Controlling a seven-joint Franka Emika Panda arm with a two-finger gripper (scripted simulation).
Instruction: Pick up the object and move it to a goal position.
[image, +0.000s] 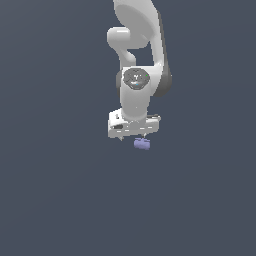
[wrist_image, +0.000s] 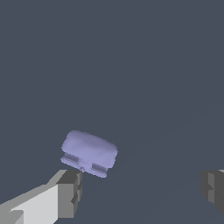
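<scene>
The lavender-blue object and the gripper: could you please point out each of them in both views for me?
Lavender-blue object (wrist_image: 89, 153), wrist view: middle of its rounded body.
Lavender-blue object (image: 142, 144), exterior view: its centre, just below the gripper.
Gripper (wrist_image: 142, 187), wrist view: midway between the two fingertips, open.
Gripper (image: 133, 136), exterior view: below the white hand body.

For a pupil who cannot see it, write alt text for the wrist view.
A small lavender-blue lumpy block lies on a plain dark grey surface, close to one finger of the robot's open claw and not between the two. The other finger shows only at the picture's edge, with a wide bare gap between them.
</scene>
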